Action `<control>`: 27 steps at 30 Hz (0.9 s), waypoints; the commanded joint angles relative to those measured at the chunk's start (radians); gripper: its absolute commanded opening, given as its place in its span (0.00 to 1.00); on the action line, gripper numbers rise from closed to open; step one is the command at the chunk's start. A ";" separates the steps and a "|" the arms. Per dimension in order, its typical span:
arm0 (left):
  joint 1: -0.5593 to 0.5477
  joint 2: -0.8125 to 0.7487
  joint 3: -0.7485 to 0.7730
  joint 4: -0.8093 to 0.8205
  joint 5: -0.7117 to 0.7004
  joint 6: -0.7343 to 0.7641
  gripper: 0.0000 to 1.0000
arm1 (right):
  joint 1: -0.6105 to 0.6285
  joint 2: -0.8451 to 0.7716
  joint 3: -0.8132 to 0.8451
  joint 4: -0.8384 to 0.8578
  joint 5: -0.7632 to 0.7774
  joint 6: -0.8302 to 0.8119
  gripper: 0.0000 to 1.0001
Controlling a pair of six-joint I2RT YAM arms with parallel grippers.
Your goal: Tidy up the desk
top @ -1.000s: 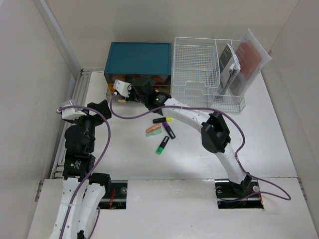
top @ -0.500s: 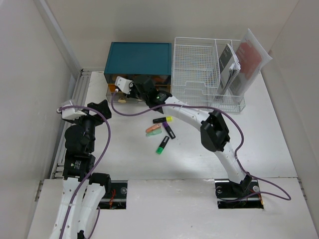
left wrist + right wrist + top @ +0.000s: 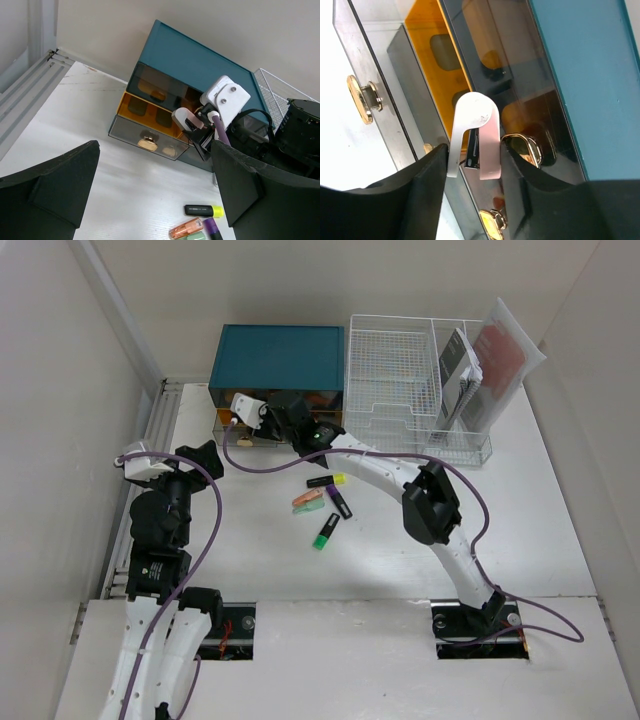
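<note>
The desk (image 3: 250,550) is a wide white tabletop. My right gripper (image 3: 472,155) is partly open around a pink-and-white stapler (image 3: 475,132). It holds the stapler close against the drawer fronts of the teal drawer box (image 3: 278,355). The stapler also shows in the left wrist view (image 3: 186,120). The box's bottom grey drawer (image 3: 145,142) stands pulled out and the orange inside shows behind it. My left gripper (image 3: 155,200) is open and empty, above the desk left of several highlighters (image 3: 325,502).
A white wire-mesh file rack (image 3: 395,380) stands at the back right with a spiral notebook (image 3: 460,370) and a red-covered book (image 3: 505,345) in it. A black-and-yellow highlighter (image 3: 204,210) and an orange one (image 3: 186,228) lie on the desk in front of the drawer box. A purple cable (image 3: 260,468) hangs from the right wrist.
My right gripper has moved a little back toward the drawer box with the stapler. The left arm and the highlighters have not moved.
</note>
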 commanded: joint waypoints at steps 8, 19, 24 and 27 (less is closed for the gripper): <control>-0.006 -0.004 0.010 0.031 0.004 0.004 0.92 | -0.008 -0.066 0.010 0.035 -0.035 0.039 0.54; -0.006 0.005 0.010 0.031 0.004 0.004 0.92 | 0.001 -0.162 -0.035 0.026 -0.074 0.097 0.51; -0.006 0.051 0.001 0.042 0.023 0.004 0.84 | 0.001 -0.288 -0.132 -0.006 -0.084 0.194 0.00; -0.006 0.102 -0.010 0.071 0.081 -0.005 0.42 | 0.001 -0.374 -0.180 -0.075 -0.148 0.222 0.00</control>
